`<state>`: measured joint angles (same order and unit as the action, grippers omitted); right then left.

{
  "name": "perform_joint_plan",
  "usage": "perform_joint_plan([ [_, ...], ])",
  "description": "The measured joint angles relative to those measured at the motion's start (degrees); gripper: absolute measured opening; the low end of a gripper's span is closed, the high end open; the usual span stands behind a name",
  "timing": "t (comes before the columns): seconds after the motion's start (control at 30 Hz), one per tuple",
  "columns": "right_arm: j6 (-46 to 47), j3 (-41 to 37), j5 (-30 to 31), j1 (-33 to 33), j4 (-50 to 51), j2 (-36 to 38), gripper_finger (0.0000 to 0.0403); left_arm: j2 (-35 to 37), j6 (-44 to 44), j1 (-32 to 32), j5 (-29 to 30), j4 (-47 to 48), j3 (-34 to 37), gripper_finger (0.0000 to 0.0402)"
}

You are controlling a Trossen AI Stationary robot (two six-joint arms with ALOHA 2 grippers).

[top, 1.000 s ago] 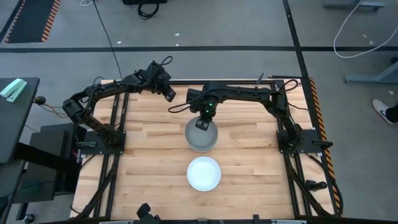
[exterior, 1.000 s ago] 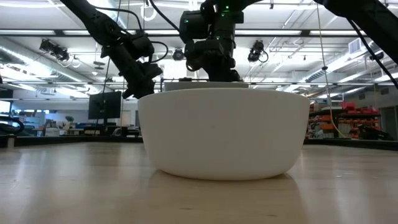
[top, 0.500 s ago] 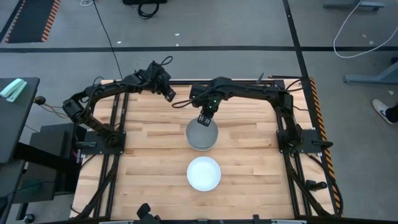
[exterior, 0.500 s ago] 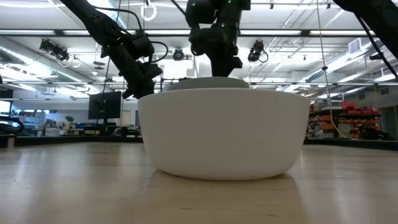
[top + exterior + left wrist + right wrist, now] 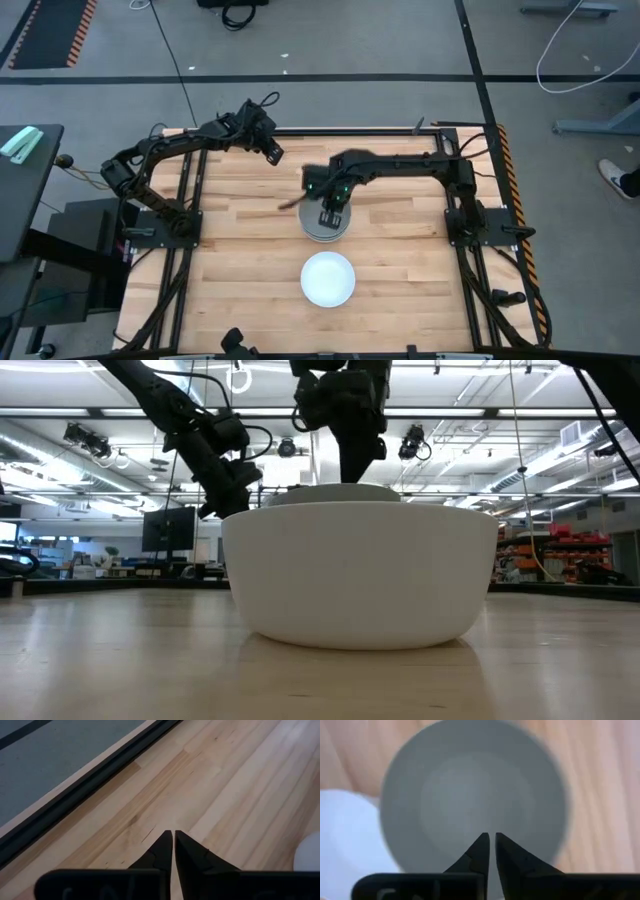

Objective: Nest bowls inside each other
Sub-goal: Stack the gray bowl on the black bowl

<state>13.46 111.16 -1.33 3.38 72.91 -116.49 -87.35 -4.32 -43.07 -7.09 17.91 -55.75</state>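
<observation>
Both arms are dark, slim and jointed, with thin black cables looping along them, a small green light glowing near the right hand (image 5: 333, 212), and each hand, like the left hand (image 5: 173, 837), ending in two pointed black fingers.

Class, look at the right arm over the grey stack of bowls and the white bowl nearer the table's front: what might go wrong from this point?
1. The right gripper sits low over the grey bowl stack with fingers shut; a push could shift or tilt the stack.
2. The white bowl stands close by; a nudged stack might knock it.
3. The left gripper waits at the table's far edge, unable to steady anything.
</observation>
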Motion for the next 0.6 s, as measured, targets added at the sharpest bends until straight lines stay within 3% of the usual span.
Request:
perform_joint_plan([
  [0.17,-1.48,-3.31,2.2,-3.67,-2.47,0.0,0.0006,0.0,0.0,0.32,0.02,0.08,0.02,0.0017],
  [0.6,-1.45,-13.13,2.8,-3.65,-7.61,-0.09,0.0006,0.0,0.0,0.57,0.02,0.15,0.02,0.0026],
])
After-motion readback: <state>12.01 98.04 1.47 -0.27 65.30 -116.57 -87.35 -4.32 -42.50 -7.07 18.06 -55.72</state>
